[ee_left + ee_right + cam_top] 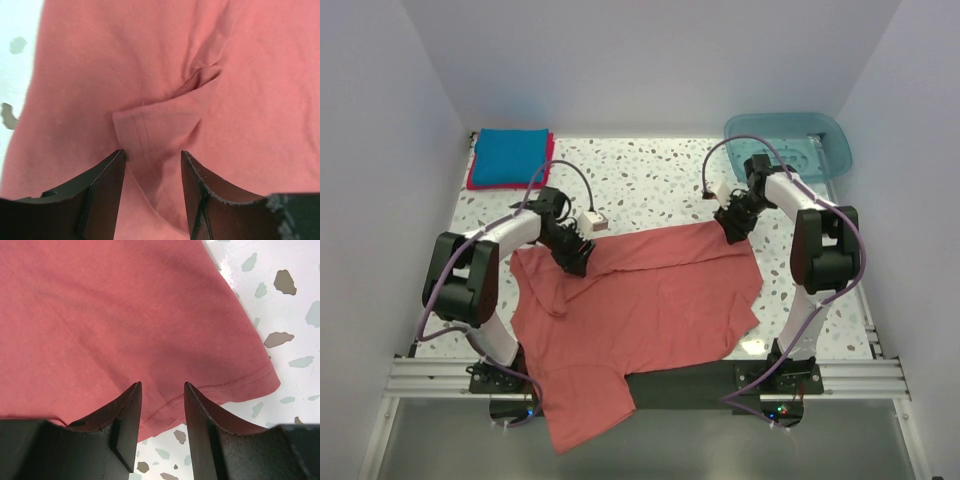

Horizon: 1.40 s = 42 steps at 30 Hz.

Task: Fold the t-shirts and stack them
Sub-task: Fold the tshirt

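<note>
The salmon-red t-shirt (640, 310) lies spread over the table's middle, one sleeve hanging past the near edge. My left gripper (575, 260) is open over the shirt's far left edge, its jaws either side of a folded hem flap (150, 135). My right gripper (733, 230) is open at the shirt's far right corner, jaws straddling the stitched hem (165, 407). The bright blue t-shirt (510, 152) lies folded on top of the crimson-pink t-shirt (475, 181) at the far left corner.
A translucent teal plastic tub (790, 145) stands at the far right corner. A small white camera is mounted on the left gripper. White walls enclose three sides.
</note>
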Available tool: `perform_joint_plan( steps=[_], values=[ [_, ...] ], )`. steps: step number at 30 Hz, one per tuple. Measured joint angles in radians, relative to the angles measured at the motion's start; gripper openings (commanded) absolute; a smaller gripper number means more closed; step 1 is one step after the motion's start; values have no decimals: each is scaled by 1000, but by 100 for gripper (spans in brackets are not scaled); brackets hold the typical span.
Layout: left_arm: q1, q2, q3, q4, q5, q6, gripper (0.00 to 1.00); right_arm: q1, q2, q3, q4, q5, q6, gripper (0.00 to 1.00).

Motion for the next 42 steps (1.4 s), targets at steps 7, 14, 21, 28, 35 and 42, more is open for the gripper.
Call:
perform_joint_plan(
  steps=[7,14,21,28,35,42],
  values=[
    [-34,10,-25,48,-71,-26,40,0,0,-16,5,8,6,43],
    [-63,-61,-68,55,-108,-28,41,0,0,-29,7,8,6,43],
    [-64,-87,-87,41,-132,-23,5,0,0,-39,10,8,5,43],
    [-111,-149,-88,-41,-37,28,0,0,0,-43,10,8,4,43],
    [-305,-299,-92,-154,34,117,39,0,0,-43,8,8,-2,44],
    [-129,-358,-62,-184,47,103,36,0,-1,-24,1,7,12,44]
  ],
)
